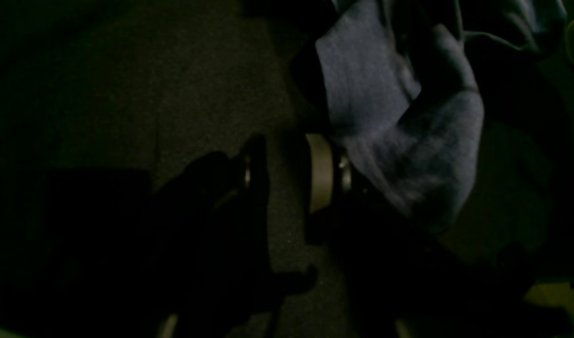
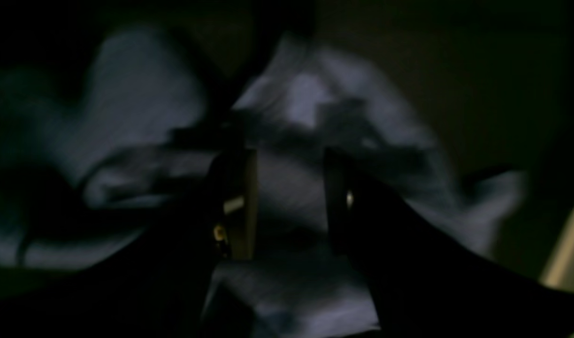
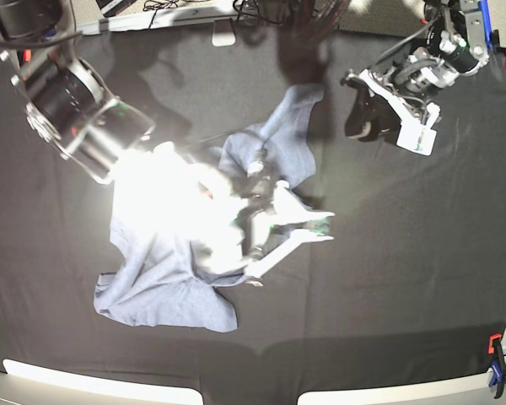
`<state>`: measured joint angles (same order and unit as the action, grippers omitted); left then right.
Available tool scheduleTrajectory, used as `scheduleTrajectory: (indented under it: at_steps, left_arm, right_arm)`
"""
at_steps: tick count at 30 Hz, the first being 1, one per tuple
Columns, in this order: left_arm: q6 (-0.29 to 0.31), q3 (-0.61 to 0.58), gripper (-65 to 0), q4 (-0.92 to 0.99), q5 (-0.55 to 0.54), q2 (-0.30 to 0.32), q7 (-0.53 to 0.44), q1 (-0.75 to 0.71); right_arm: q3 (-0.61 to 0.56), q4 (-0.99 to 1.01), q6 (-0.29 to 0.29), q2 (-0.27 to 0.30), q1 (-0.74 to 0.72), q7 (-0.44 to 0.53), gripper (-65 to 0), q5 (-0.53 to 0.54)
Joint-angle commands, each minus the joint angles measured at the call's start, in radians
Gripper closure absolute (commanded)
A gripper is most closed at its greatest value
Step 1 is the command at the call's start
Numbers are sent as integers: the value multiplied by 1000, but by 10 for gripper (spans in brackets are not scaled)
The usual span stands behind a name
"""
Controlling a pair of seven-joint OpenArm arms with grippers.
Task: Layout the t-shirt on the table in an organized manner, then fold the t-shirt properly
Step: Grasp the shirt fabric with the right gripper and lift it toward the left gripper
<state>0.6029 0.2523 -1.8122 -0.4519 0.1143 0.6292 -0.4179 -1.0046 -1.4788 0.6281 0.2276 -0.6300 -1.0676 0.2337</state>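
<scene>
Crumpled blue-grey t-shirt on table; left end effector narrow, right end effector parted over cloth.

arms: black-and-silver cylinders, black cables | right pincer: white | left pincer: black-white

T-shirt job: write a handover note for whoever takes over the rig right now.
Left gripper: open, empty, over the bare table beside the t-shirt.
Right gripper: jaws apart, well above the t-shirt's rumpled middle; no grip visible, view blurred.
T-shirt: lying crumpled near mid-table, not spread.
Done: nothing laid out yet.
Left: spread it flat, then fold it.
</scene>
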Motion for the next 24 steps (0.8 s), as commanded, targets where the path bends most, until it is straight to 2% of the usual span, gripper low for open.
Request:
scheduleTrajectory:
  at_steps: [1,8,12,15,18,21,24]
  left_arm:
    - [4,2,-130,-16,-20,5,-23,2]
    - [4,2,-130,-16,-20,5,-23,2]
    - [4,2,-130,-16,-20,5,-23,-4]
    - [4,2,-130,-16,-20,5,-24,-12]
    - [4,2,-130,-16,-20,5,-23,-17]
    - [4,2,-130,-16,-20,5,-23,-17]
    - [4,2,-130,-16,-21,5,-23,-18]
  right_arm:
    - [0,-14,-12,-8,-35,20,-214,-14]
    - [-3,-13,-69,-78,-6,28,-214,12]
    - [-3,5,-84,-98,53,53,-214,-20]
    - [-3,48,-146,-100,84,115,-214,-108]
    - [-3,82,-206,-102,90,164,-214,-148]
    - [-3,115,-333,-108,90,174,-214,-210]
    - [-3,156,-357,-122,88,192,-214,-264]
